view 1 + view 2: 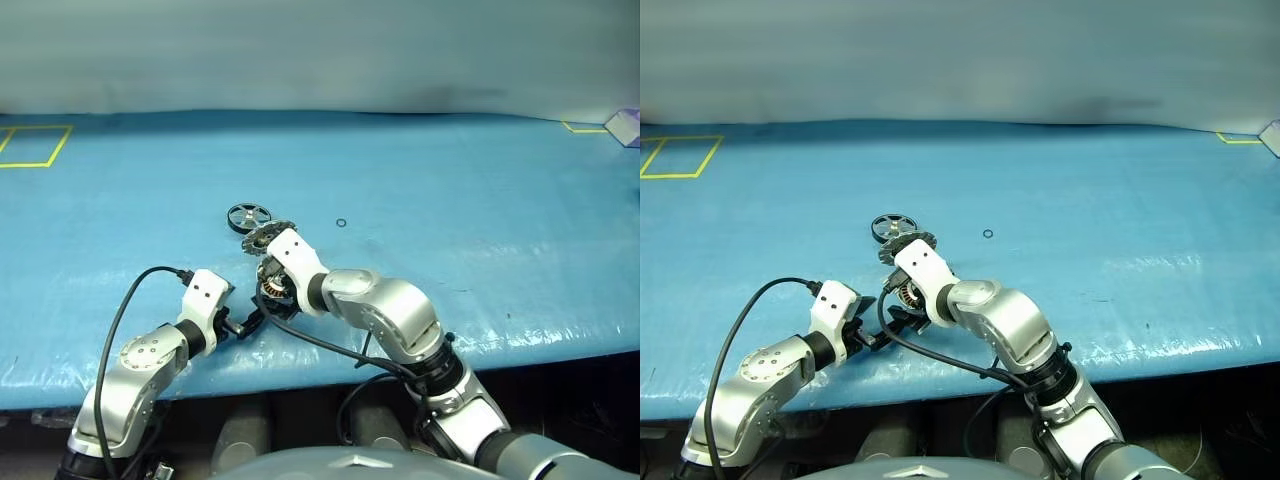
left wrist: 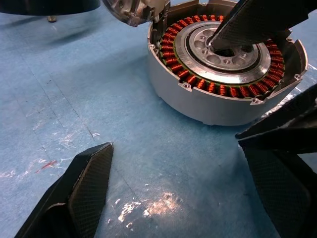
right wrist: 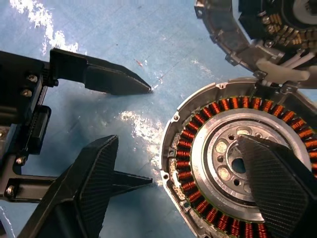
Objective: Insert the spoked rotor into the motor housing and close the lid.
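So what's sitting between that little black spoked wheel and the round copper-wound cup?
The open grey toothed lid, seen from the head camera.

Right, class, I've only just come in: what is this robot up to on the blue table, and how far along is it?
A two-armed robot is assembling a motor. The motor housing lies open on the blue table, its copper windings exposed and its lid swung back. The spoked rotor lies apart on the table, beyond the housing, not yet inserted. The right gripper hangs open over the housing, one finger above the silver hub. The left gripper waits open beside it, holding nothing.
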Robot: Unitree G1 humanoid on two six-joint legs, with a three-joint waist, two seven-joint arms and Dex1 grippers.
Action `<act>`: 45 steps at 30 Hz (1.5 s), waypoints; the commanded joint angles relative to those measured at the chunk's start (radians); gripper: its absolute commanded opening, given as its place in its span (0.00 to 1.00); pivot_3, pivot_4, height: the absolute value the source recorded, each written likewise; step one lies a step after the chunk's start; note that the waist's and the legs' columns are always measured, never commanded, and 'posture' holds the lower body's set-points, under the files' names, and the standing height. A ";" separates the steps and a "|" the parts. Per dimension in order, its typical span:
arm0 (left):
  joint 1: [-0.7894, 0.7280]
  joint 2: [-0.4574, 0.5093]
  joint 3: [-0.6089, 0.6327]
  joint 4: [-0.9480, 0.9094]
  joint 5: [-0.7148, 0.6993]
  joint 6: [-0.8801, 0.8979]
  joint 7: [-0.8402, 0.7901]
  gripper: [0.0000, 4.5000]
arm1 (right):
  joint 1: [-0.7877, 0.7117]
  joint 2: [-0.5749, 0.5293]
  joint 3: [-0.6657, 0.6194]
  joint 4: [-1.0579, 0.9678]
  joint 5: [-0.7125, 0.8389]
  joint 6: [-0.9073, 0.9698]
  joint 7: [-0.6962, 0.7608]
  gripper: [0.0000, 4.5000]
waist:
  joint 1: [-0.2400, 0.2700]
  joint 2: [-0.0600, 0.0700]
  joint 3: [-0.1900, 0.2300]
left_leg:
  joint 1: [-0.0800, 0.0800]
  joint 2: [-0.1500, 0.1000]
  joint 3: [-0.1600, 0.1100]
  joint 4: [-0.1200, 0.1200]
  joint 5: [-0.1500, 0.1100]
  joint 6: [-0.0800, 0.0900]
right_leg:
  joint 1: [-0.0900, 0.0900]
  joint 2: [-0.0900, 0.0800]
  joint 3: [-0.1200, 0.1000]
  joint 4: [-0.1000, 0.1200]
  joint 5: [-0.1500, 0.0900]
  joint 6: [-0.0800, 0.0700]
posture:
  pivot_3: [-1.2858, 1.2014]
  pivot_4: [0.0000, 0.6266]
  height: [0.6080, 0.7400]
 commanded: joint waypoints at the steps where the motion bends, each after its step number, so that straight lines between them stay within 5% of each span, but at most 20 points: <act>1: 0.003 0.000 0.009 -0.040 -0.006 -0.016 -0.007 1.00 | -0.046 -0.042 -0.088 -0.205 0.076 0.078 0.044 0.88 | 0.002 0.000 0.000 | -0.001 0.000 0.000 0.000 0.000 0.000 | 0.000 -0.001 0.000 0.000 0.000 0.000 | 0.52 0.24 1.00; 8: 0.002 -0.001 0.006 -0.040 -0.008 -0.014 -0.013 1.00 | 0.062 -0.327 -0.251 -0.384 0.183 0.062 0.174 0.88 | 0.010 0.000 0.000 | -0.001 -0.002 -0.001 0.000 0.000 0.000 | 0.001 -0.002 -0.001 -0.002 0.000 0.000 | 0.52 0.24 1.00; 12: -0.003 -0.002 0.006 -0.032 -0.009 -0.028 -0.023 1.00 | 0.159 -0.389 -0.300 -0.273 0.092 -0.057 0.081 0.88 | 0.008 0.000 0.000 | -0.002 -0.002 0.001 0.000 0.000 0.001 | 0.004 -0.002 -0.001 -0.001 -0.001 -0.001 | 0.52 0.24 1.00; 18: -0.029 -0.005 -0.020 -0.010 0.010 -0.100 -0.052 1.00 | 0.174 -0.236 -0.326 0.074 -0.098 -0.381 -0.158 0.88 | 0.006 0.000 0.000 | -0.002 0.000 0.003 0.000 0.001 -0.001 | 0.002 0.001 0.001 0.000 0.000 0.000 | 0.52 0.24 1.00; 26: -0.012 -0.001 -0.044 0.002 0.057 -0.229 -0.084 1.00 | 0.046 -0.051 -0.339 0.463 -0.187 -0.715 -0.277 0.88 | 0.001 0.001 0.001 | -0.002 0.000 0.006 -0.001 0.001 -0.001 | 0.000 0.001 0.005 0.000 0.001 0.002 | 0.52 0.24 1.00; 45: 0.062 -0.018 -0.080 -0.033 0.078 -0.280 -0.089 1.00 | -0.100 0.053 -0.377 0.906 -0.216 -0.945 -0.294 0.88 | -0.002 0.002 0.001 | -0.001 0.000 0.006 -0.001 0.001 -0.002 | 0.001 0.001 0.005 0.001 0.002 0.002 | 0.52 0.24 1.00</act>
